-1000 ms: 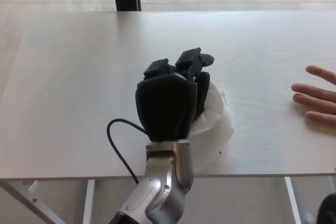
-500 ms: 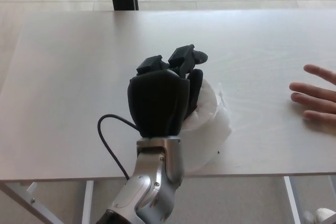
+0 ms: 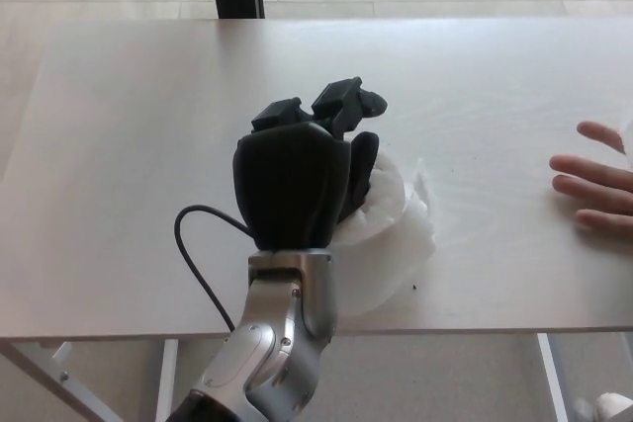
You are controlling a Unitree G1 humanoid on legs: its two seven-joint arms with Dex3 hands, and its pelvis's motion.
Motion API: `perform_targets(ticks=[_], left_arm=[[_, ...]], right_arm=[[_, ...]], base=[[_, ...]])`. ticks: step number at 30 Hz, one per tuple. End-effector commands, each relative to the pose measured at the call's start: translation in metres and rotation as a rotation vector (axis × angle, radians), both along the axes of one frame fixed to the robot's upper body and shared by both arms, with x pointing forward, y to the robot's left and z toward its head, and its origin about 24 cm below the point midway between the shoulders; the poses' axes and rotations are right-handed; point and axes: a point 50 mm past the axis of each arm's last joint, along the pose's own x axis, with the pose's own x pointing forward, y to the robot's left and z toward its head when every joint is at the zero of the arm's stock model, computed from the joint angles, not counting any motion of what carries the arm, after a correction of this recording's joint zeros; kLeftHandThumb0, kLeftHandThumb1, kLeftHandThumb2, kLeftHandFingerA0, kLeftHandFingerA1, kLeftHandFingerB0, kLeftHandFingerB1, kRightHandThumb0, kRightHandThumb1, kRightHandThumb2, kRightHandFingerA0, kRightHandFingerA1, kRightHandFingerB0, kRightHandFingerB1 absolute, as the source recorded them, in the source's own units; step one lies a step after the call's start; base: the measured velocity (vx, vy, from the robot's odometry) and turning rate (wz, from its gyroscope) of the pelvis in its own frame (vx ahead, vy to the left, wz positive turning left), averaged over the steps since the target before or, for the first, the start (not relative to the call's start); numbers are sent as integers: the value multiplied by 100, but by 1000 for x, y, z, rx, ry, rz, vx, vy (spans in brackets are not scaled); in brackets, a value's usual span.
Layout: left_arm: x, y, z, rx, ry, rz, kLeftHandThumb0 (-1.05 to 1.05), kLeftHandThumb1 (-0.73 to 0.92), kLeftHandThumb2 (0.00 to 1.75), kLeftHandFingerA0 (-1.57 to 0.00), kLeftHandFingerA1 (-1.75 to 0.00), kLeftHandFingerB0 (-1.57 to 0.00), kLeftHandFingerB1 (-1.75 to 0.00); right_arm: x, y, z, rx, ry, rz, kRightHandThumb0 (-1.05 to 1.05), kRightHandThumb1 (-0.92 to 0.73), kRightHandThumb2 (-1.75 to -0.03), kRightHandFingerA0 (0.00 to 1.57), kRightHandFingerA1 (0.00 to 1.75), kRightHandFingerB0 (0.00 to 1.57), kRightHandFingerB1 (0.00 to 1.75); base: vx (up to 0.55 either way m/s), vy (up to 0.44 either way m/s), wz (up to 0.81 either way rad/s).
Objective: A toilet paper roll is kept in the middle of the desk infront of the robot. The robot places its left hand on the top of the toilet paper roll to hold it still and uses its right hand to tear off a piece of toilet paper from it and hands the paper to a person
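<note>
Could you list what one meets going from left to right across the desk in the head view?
Black cable loop → robot's left hand → toilet paper roll, partly under that hand → person's hand at the right edge. The roll stands on the white desk.

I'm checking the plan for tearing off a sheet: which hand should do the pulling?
The right. The left hand rests on top of the toilet paper roll, pinning it, so it should stay put. The right hand is not in view. A person's hand waits at the desk's right edge.
</note>
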Motion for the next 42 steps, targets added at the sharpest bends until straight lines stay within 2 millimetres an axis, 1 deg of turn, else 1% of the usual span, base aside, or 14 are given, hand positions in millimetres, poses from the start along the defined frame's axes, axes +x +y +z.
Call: perform_targets(ticks=[1,2,3,6,7,8,9,12,13,15,18,23,41,42], left_arm=[[-2,22,-30,93,161,38,-30,39,86,-80,-101,-72,-81],[-3,23,-31,90,161,36,-30,39,85,-81,-100,-72,-81],[-3,23,-32,93,166,36,-31,42,84,-80,-100,-71,-80],[-5,23,-34,90,180,35,-31,42,83,-80,-98,-72,-80],[-5,25,-35,90,189,37,-31,42,82,-81,-99,-72,-80],[-5,25,-35,90,190,38,-31,42,82,-81,-99,-72,-80],[-4,25,-35,88,193,40,-31,43,81,-82,-99,-73,-79],[-5,26,-37,99,195,45,-31,44,80,-82,-98,-74,-78],[-6,27,-38,101,199,44,-30,44,80,-81,-97,-73,-77],[-7,26,-39,98,207,43,-29,44,80,-80,-98,-73,-75],[-9,26,-42,94,216,40,-29,44,78,-81,-97,-74,-76],[-9,26,-44,93,222,38,-28,43,76,-81,-95,-74,-74],[-8,30,-44,108,216,26,-30,43,83,-79,-99,-72,-79],[-7,31,-43,116,209,36,-30,41,85,-82,-103,-74,-81]], right_arm=[[-8,-14,-14,-620,68,163,-28,-49,-91,117,133,83,98],[-7,-13,-14,-632,76,160,-32,-53,-87,91,117,78,88],[-6,-12,-12,-646,76,164,-23,-64,-59,82,117,80,81],[-4,-11,-11,-688,55,184,-23,-66,-59,84,104,75,64],[-3,-9,-8,-723,60,202,-22,-66,-60,57,120,51,45],[-2,-9,-8,-727,60,204,-22,-66,-60,57,120,51,45],[-1,-9,-7,-760,81,211,-34,-68,-60,34,63,32,31],[1,-8,-5,-934,152,234,-50,-69,-62,6,32,16,28],[2,-6,-5,-938,161,235,-59,-47,-84,0,25,6,36],[2,-4,-3,-932,166,252,-66,-57,-77,0,0,7,27],[-2,0,-2,-911,160,265,-92,-51,-76,0,2,11,13],[-3,1,0,-845,162,263,-96,-56,-82,0,5,12,6],[-19,29,29,-779,-27,353,-83,-56,-84,0,0,8,22],[-27,36,38,-726,-53,379,-98,-59,-86,0,0,15,20]], base=[[0,0,0],[0,0,0],[0,0,0],[0,0,0],[0,0,0],[0,0,0],[0,0,0],[0,0,0],[0,0,0],[0,0,0],[0,0,0],[0,0,0],[0,0,0],[0,0,0]])
